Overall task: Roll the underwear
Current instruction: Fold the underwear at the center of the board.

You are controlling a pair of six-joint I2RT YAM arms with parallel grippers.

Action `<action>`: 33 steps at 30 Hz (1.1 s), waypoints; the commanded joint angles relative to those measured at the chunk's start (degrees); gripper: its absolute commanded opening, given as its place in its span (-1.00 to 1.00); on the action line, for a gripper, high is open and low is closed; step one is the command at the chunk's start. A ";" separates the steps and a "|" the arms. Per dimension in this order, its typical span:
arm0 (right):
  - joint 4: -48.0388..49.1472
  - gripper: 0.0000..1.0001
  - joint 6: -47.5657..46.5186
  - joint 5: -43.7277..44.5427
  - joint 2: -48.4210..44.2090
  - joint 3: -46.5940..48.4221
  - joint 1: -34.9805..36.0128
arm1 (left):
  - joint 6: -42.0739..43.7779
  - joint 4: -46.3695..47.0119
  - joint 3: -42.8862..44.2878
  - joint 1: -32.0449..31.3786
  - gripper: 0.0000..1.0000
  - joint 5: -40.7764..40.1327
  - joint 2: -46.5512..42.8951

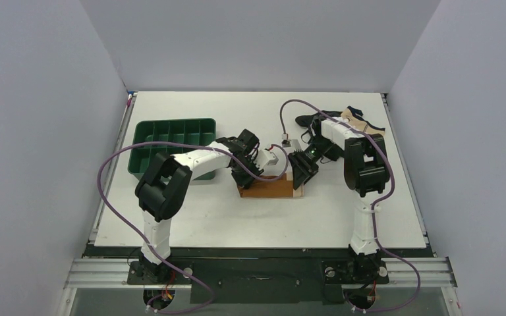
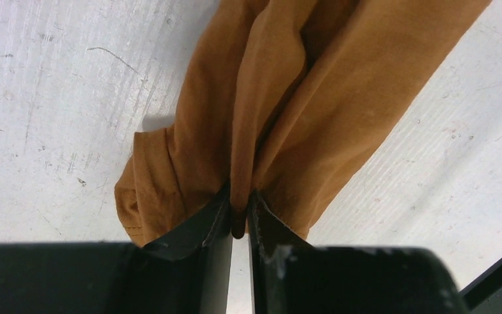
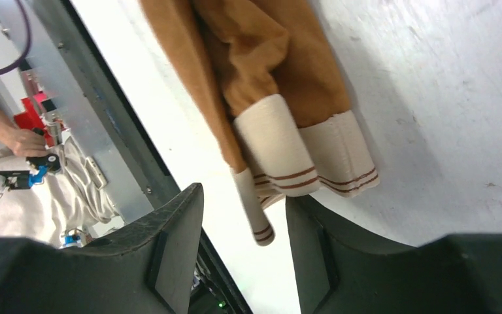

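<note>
The underwear is a rust-brown bundle lying on the white table between my two grippers. My left gripper is shut on a fold of its brown fabric, and in the top view this gripper sits at the bundle's left end. My right gripper stands open at the right end. The cream striped waistband lies just ahead of its fingers. A loose strip of waistband hangs into the gap and neither finger touches it.
A green compartment tray stands behind the left arm. A black garment and a beige garment with dark trim lie at the back right behind the right arm. The table's near edge runs well clear of the right gripper.
</note>
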 commanded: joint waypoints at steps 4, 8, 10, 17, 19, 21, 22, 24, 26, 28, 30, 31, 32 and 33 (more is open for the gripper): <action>-14.51 -0.08 -14.15 -11.24 5.47 8.35 -1.65 | -1.29 0.90 0.25 -0.11 -0.80 0.07 0.11; -14.65 -0.10 -14.33 -11.95 6.46 9.37 -1.78 | -1.45 0.68 0.69 -0.13 -0.80 0.08 0.65; -14.65 -0.10 -14.20 -12.29 6.81 9.83 -1.75 | -1.46 0.66 0.82 -0.17 -0.80 0.09 0.76; -12.16 -0.12 -9.68 -13.18 8.29 11.54 -1.97 | -1.40 0.43 1.22 -0.40 -0.80 0.15 1.17; -9.51 -0.14 -7.34 -13.35 8.31 11.58 -2.14 | -1.36 0.39 1.20 -0.40 -0.80 0.17 1.23; -7.91 -0.17 -5.45 -13.36 8.25 11.83 -2.20 | -1.33 0.32 1.24 -0.42 -0.79 0.21 1.33; -7.23 -0.18 -4.85 -13.31 8.20 11.93 -2.21 | -1.30 0.31 1.22 -0.45 -0.80 0.17 1.38; -5.28 -0.22 -2.60 -12.81 7.96 12.00 -2.21 | -1.17 0.22 1.20 -0.42 -0.80 0.19 1.49; -3.40 -0.30 -0.59 -12.16 7.69 11.93 -2.19 | -1.18 0.27 1.24 -0.46 -0.80 0.18 1.64; -2.52 -0.37 0.33 -11.76 7.65 11.92 -2.16 | -1.20 0.20 1.44 -0.48 -0.80 0.20 1.70; -2.25 -0.45 0.58 -11.61 7.72 11.76 -2.15 | -1.20 0.13 1.46 -0.40 -0.80 0.22 1.65; -2.19 -0.52 0.54 -11.58 7.80 11.56 -2.21 | -1.20 0.12 1.42 -0.40 -0.80 0.22 1.62; -2.22 -0.56 0.39 -11.59 7.84 11.47 -2.26 | -1.18 0.12 1.39 -0.39 -0.80 0.30 1.76; -2.25 -0.67 0.31 -11.51 7.78 11.18 -2.40 | -1.13 0.05 1.34 -0.39 -0.80 0.35 1.72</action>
